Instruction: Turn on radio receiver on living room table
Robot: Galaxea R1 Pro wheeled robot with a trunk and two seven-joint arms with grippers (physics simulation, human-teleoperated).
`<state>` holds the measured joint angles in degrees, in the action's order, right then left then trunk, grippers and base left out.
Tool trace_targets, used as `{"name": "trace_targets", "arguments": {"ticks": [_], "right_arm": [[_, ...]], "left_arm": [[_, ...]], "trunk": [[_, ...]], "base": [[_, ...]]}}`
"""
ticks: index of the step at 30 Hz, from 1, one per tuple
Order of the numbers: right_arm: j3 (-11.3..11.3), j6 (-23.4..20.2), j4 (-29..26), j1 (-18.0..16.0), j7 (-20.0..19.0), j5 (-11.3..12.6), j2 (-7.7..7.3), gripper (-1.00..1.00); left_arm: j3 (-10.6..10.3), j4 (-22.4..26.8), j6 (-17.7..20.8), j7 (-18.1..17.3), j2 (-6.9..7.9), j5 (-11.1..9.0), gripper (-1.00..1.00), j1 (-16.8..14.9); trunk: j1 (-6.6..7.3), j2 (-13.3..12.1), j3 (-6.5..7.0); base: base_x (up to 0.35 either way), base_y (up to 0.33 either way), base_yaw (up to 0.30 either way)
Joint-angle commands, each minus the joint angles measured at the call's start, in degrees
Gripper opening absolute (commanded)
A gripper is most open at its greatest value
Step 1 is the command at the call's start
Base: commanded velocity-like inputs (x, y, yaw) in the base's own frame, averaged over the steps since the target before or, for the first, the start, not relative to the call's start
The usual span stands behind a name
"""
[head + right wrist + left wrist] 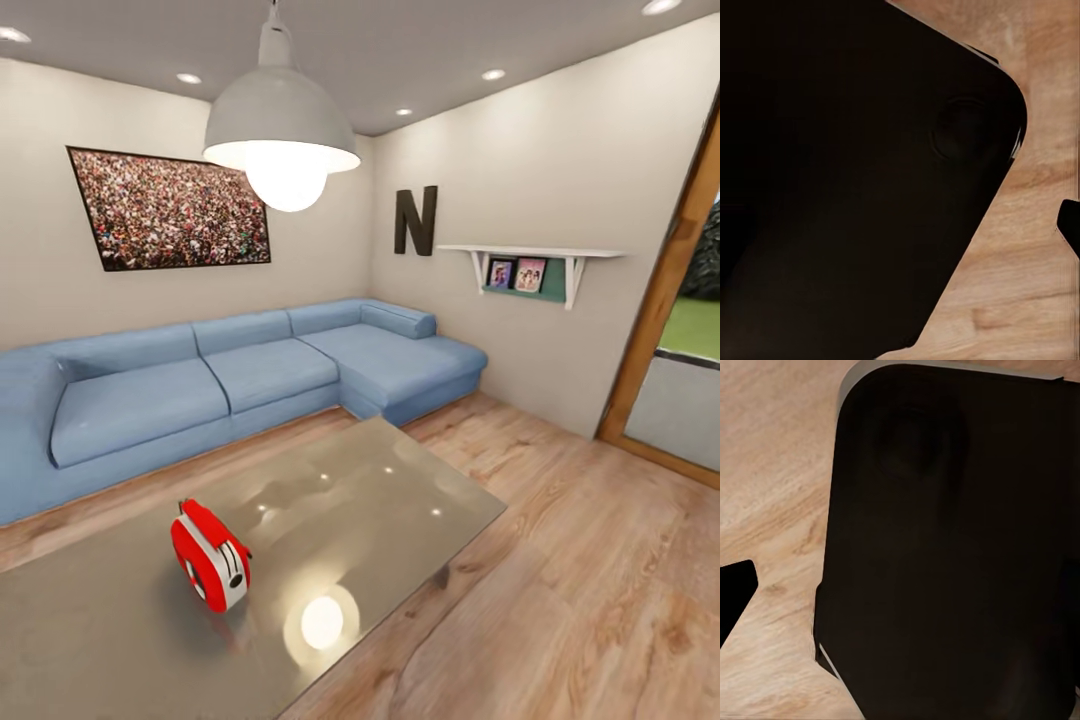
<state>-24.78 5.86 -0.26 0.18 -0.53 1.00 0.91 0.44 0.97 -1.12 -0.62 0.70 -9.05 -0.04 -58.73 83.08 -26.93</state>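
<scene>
The red radio receiver (pixel 212 556) stands upright on the near left part of the table (pixel 390 490). It has white trim and a thin handle on top, and its front with the dark dial is turned to the lower right. The table's glossy grey-brown top mirrors the ceiling lights. In the left wrist view a single dark fingertip (pixel 733 594) pokes in over the wood floor, and another dark fingertip (pixel 1070 225) pokes in over the floor in the right wrist view. Neither wrist view lets me judge how the jaws stand. Both hang beside the robot's black base (pixel 945 547), far from the radio.
A blue L-shaped sofa (pixel 250 380) runs behind the table along both walls. A white pendant lamp (pixel 281 130) hangs over the table. The crowd picture (pixel 170 210), a letter N (pixel 415 220) and a shelf (pixel 530 262) are on the walls. Wood floor (pixel 590 560) stretches right toward a doorway (pixel 680 340).
</scene>
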Motion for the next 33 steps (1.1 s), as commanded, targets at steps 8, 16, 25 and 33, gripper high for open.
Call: {"name": "trace_targets", "arguments": {"ticks": [8, 16, 25, 33], "right_arm": [[0.0, 0.02, 0.0, 0.0, 0.0, 0.03, 0.02, 1.0], [-0.06, 0.03, 0.0, 0.0, 0.0, 0.0, 0.04, 1.0], [-0.09, 0.03, 0.0, 0.0, 0.0, 0.01, 0.05, 1.0], [-0.15, -0.01, 0.0, 0.0, 0.0, 0.01, 0.03, 1.0]], "left_arm": [[0.0, 0.0, -0.02, 0.05, 0.0, 0.0, 1.0, -0.01], [0.08, 0.0, -0.01, 0.16, 0.0, -0.08, 1.0, -0.03], [0.09, 0.0, -0.02, 0.16, 0.02, -0.09, 1.0, -0.02], [0.07, 0.0, 0.03, 0.03, 0.16, -2.6, 1.0, 0.0]], "trunk": [[0.0, 0.0, 0.0], [0.0, 0.0, 0.0], [0.0, 0.0, 0.0], [0.0, 0.0, 0.0]], "base": [[0.0, 0.0, 0.3], [0.0, 0.0, 0.3], [0.008, 0.0, 0.3], [0.266, 0.0, 0.109]]}}
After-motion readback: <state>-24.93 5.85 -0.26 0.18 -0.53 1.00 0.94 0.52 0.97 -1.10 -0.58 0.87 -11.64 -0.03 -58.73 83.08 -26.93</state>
